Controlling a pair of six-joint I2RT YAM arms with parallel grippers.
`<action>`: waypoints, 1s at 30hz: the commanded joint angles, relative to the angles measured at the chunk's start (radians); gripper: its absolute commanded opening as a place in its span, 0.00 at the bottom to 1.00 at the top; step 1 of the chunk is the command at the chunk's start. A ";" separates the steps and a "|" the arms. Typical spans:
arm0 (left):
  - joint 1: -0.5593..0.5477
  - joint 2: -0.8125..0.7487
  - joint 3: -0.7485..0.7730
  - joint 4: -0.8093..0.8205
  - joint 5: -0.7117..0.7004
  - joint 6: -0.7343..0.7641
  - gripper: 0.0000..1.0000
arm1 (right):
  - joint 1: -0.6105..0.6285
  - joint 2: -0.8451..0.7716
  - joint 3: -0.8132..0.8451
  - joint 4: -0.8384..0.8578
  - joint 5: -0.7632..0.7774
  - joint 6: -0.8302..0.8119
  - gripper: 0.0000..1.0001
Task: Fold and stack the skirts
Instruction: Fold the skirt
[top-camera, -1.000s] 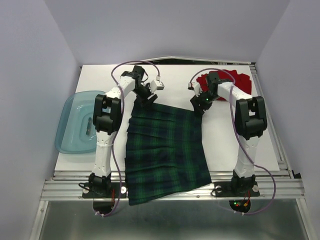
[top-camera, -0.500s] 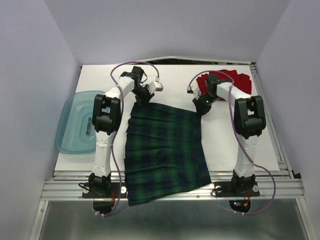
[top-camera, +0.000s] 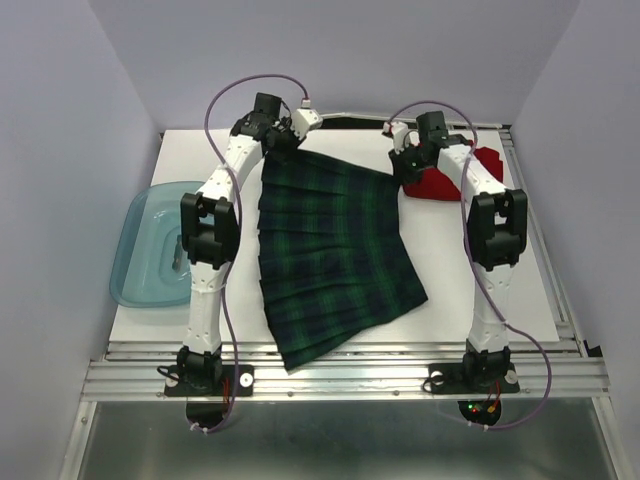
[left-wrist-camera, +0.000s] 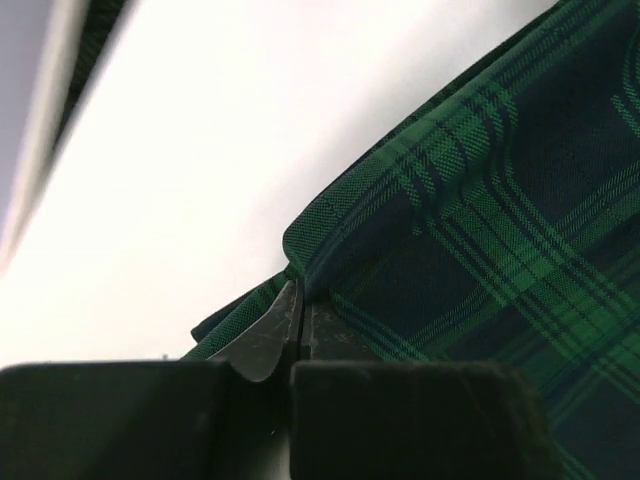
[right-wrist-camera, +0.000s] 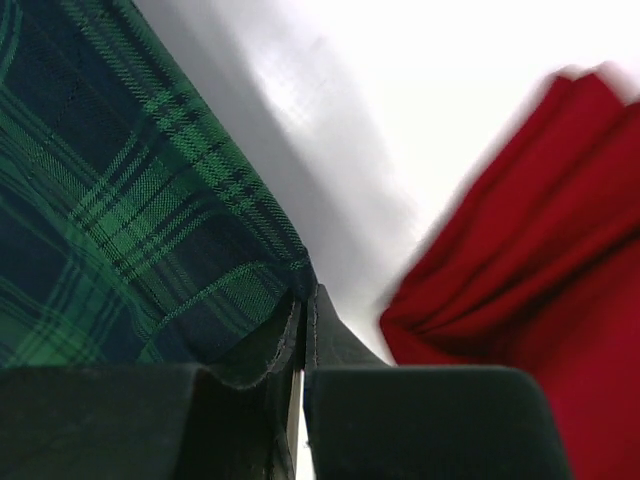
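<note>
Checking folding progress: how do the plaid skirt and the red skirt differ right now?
The plaid skirt is checked and pleated; the red skirt is plain. The plaid skirt lies spread out; the red skirt sits bunched far right. The left claw and right claw each pinch a plaid skirt corner; nothing grips the red skirt. Both are cloth on the table.
</note>
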 joint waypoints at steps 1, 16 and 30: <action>0.025 -0.045 0.058 0.198 -0.205 -0.069 0.00 | -0.042 -0.010 0.091 0.121 0.156 0.079 0.01; 0.010 -0.360 -0.079 0.231 -0.168 -0.120 0.00 | -0.042 -0.269 -0.139 0.360 0.137 0.016 0.01; -0.099 -0.741 -0.709 0.181 -0.108 -0.109 0.00 | -0.042 -0.478 -0.487 0.379 0.013 -0.196 0.01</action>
